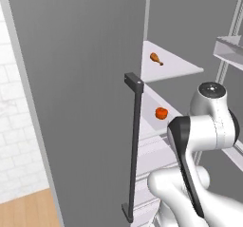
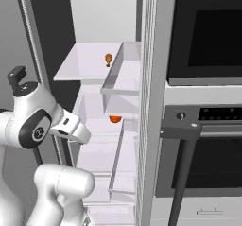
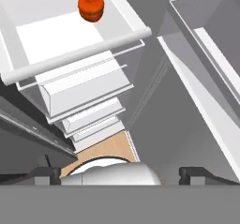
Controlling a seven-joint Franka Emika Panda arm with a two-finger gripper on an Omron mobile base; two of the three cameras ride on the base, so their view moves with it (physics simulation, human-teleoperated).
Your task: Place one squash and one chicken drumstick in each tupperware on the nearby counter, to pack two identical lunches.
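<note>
A small round orange-red squash [image 1: 161, 113] [image 2: 114, 119] sits on the middle shelf of the open fridge. In the hand view this squash [image 3: 91, 6] lies far up on the white shelf [image 3: 79, 52], well away from my gripper [image 3: 121, 174]. The gripper is open, its fingertips [image 3: 49, 172] spread wide with nothing between them. A golden-brown chicken drumstick [image 1: 156, 58] [image 2: 108, 59] lies on the upper shelf [image 1: 182, 69]. The tupperware is out of view.
The grey fridge door [image 1: 71, 102] with its dark vertical handle [image 1: 134, 145] stands open on the left. Door bins [image 2: 120, 76] flank the shelves, with drawers [image 3: 89, 94] below. An oven [image 2: 208, 40] with a light grey bar handle [image 2: 182, 131] stands to the right.
</note>
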